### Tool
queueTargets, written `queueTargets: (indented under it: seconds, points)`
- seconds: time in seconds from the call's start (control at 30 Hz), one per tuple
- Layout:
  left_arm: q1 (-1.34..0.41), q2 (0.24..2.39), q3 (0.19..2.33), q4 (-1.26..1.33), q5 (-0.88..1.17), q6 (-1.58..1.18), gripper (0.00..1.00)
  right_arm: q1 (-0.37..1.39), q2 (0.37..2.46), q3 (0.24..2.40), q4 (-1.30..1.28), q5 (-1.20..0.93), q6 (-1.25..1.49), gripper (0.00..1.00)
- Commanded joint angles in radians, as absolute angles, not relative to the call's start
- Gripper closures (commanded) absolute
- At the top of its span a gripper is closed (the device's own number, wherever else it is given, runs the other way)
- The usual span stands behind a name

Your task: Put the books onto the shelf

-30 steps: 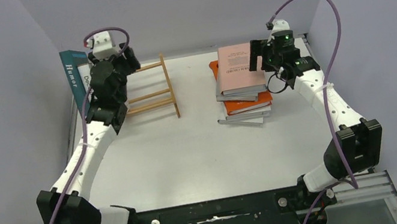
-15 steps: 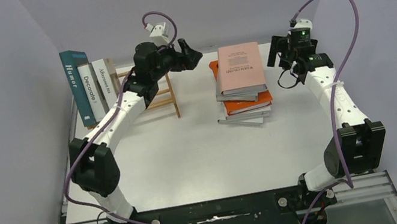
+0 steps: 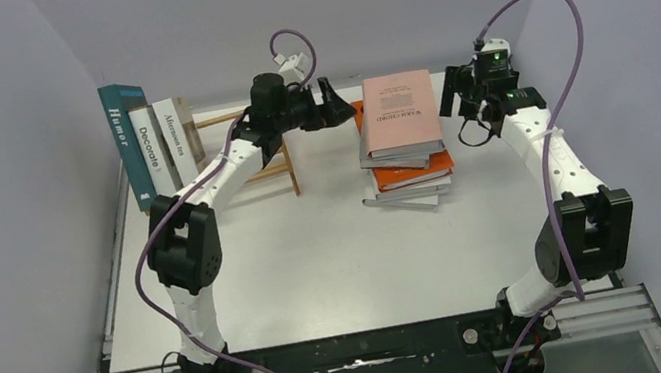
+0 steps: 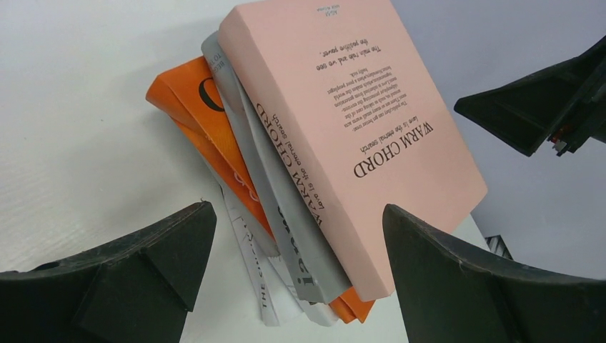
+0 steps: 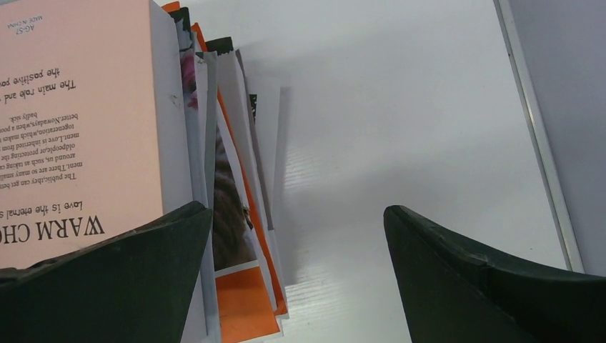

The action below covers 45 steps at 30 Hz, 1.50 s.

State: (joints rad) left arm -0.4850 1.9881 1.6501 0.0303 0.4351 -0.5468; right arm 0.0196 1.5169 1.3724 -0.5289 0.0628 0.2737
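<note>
Pink book (image 5: 78, 107) tops the pile (image 5: 243, 307) (tool (image 5: 296, 211) spread wide).

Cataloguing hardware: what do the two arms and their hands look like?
The left arm and right arm have white links and bulky black joints; a purple cable loops along each. The left hand and right hand are black, each with two wedge-shaped fingers.

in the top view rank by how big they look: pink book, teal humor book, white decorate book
1. pink book
2. teal Humor book
3. white Decorate book
Pink shows its cover, the others mainly spines.
</note>
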Motion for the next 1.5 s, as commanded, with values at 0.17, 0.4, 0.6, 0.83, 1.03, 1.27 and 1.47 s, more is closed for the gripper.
queueTargets:
  seconds: [0.17,0.4,0.6,0.83,1.03,1.27,1.47]
  points:
    - [-0.501,2.045,1.753,0.012,0.54,-0.571,0.12,0.021,1.542,1.377,-0.509,-0.014,0.262,0.02]
    - [-0.516,2.084,1.77,0.008,0.572,-0.576,0.11,0.07,1.568,1.399,-0.514,-0.023,0.247,0.02]
    - [-0.522,2.123,1.806,-0.012,0.597,-0.576,0.11,0.098,1.582,1.416,-0.51,-0.02,0.247,0.02]
    - [-0.52,2.163,1.834,-0.041,0.603,-0.572,0.12,0.101,1.591,1.42,-0.51,-0.019,0.244,0.02]
    - [-0.52,2.197,1.863,-0.014,0.645,-0.591,0.11,0.106,1.598,1.424,-0.502,-0.02,0.229,0.02]
    - [-0.52,2.215,1.876,0.049,0.708,-0.633,0.11,0.11,1.632,1.451,-0.474,-0.042,0.213,0.02]
    - [-0.52,2.209,1.863,0.087,0.747,-0.646,0.12,0.126,1.658,1.449,-0.424,-0.073,0.202,0.02]
